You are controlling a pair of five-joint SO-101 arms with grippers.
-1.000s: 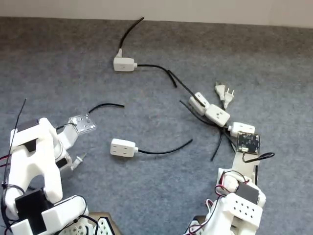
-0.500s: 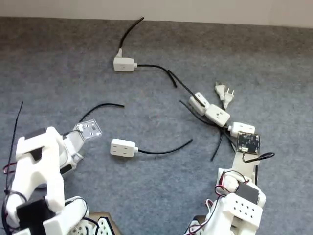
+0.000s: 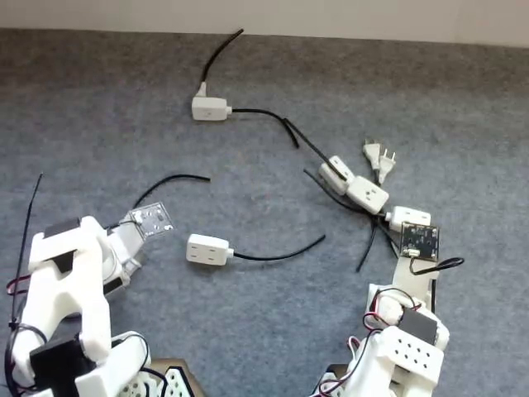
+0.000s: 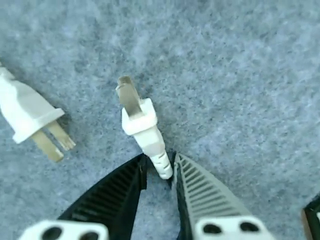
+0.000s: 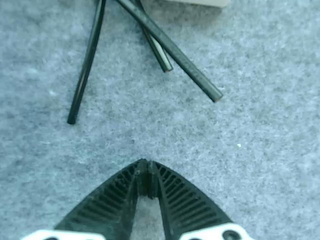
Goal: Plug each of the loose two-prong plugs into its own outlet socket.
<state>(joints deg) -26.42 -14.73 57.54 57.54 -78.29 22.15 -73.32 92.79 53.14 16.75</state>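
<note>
The white two-prong plug (image 4: 140, 117) has its cord end between the partly open jaws of the left pincer (image 4: 160, 159), toward the near left corner of the table (image 3: 273, 314). The prongs need lining up with the outlet socket (image 3: 207, 249) nearby, across open table. The right pincer (image 5: 148, 172) is closed and empty.

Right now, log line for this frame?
left jaws: partly open around plug | right jaws: shut, empty | second plug: loose on carpet
</note>
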